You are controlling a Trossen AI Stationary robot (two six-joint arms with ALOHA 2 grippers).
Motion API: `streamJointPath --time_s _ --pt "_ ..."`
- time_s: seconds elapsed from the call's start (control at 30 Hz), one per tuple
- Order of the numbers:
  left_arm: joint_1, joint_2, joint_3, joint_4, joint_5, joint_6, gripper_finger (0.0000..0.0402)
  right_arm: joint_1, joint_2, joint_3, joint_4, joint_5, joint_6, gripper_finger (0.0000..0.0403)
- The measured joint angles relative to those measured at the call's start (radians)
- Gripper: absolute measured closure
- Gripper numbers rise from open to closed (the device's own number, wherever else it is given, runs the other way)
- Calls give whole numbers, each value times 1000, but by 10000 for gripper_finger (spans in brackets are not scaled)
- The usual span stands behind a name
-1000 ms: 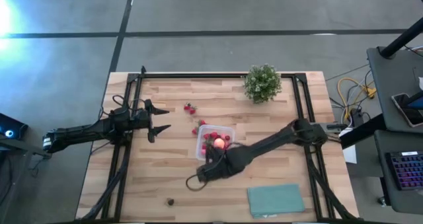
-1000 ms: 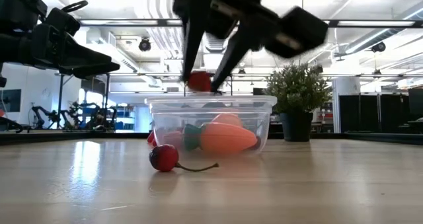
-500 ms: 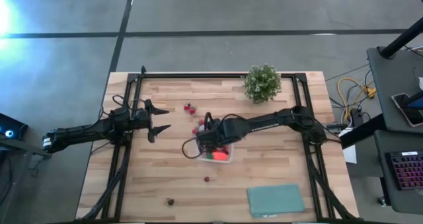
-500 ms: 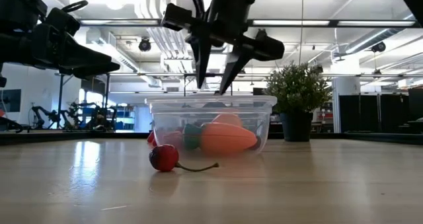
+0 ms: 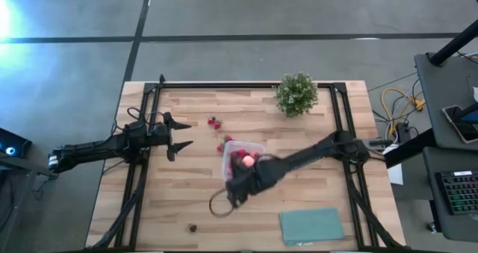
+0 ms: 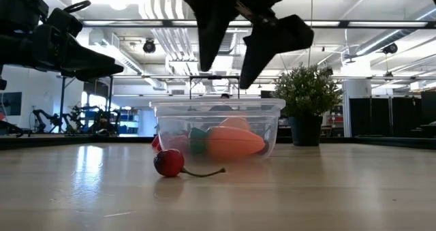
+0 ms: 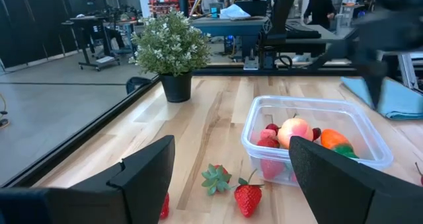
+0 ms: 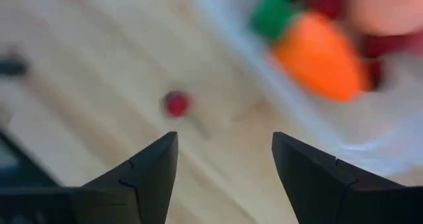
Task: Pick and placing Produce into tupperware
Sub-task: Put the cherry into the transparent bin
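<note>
Tool (image 8: 225,171) of the right arm hangs above the counter (image 5: 172,201) just off the tupperware's (image 5: 225,162) front corner. Its two dark fingers are spread apart with nothing between them, and the low view also shows them apart and clear of the rim. The wrist view looks down past them at a small red cherry (image 8: 176,104) lying on bare wood just beside the container wall. By my reading the step in hand is the reach for the next loose piece, most likely this cherry.

The next move would then call for centring the spread fingers over the cherry and lowering without knocking the container. They need to close on the round body, not on the thin stem (image 6: 204,172). The cherry is small and round and could roll away from a poor pinch.

The tupperware is clear, square and rounded at the corners, and it stands upright near the middle of the counter. It already holds a pink-orange peach ball (image 7: 295,128), an orange piece with a green end (image 8: 320,55) and some red strawberries (image 7: 269,135). Two more strawberries (image 7: 248,197) lie outside on its far-left side, and another pair (image 5: 214,122) lies farther off. A dark speck (image 5: 193,227) near the front edge is too small to identify.

The left tool (image 5: 175,137) waits wide open and empty at the counter's left side.
</note>
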Motion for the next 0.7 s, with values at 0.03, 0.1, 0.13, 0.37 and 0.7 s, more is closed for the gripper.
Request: streamJointPath --time_s 0.03,0.1,0.13,0.37,0.7 --pt "0 0 0 0 0 0 119 19 8 0 31 1 -27 166" --pt "0 0 0 0 0 0 119 51 28 0 111 7 -92 166" --pt "0 0 0 -1 0 0 119 63 38 0 145 7 -127 166" --pt "0 0 0 0 0 0 119 84 128 0 290 -37 -275 166" --pt "0 0 0 -1 0 0 119 83 163 0 269 58 -325 172"
